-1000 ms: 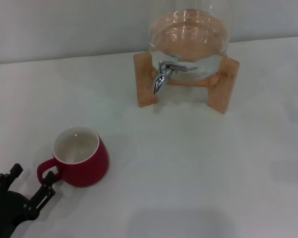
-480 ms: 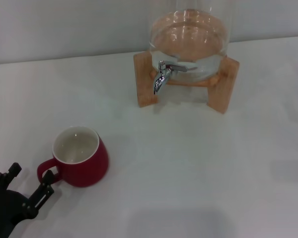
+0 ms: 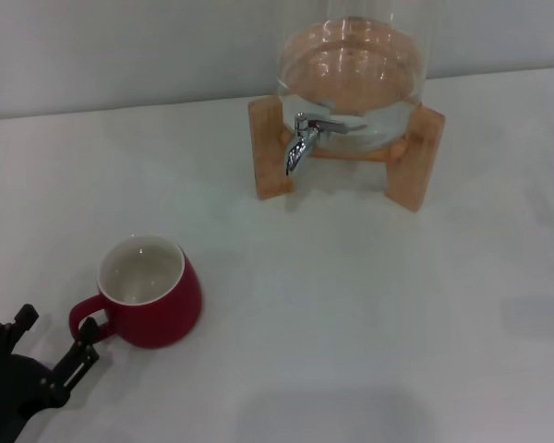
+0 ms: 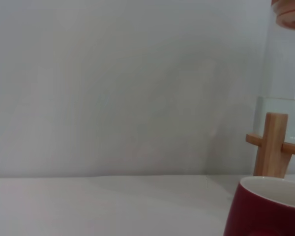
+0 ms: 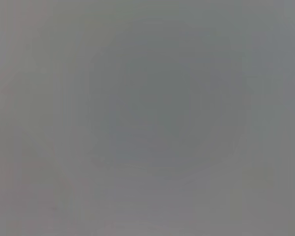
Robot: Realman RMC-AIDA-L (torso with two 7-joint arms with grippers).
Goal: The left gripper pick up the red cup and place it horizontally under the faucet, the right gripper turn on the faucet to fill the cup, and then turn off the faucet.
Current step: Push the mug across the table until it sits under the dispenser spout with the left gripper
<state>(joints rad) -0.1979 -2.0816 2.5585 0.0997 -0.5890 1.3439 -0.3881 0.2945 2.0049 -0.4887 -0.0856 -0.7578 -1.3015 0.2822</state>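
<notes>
Left black two-fingered tool [image 3: 48, 337] is sitting at the near left with fingers spread open, just beside the loop handle of the squat dark red ceramic cup [image 3: 153, 293]. Cup is standing upright on the white tabletop [image 3: 369, 305], well apart from the chrome faucet [image 3: 303, 138]. Right tool is showing nowhere.
</notes>
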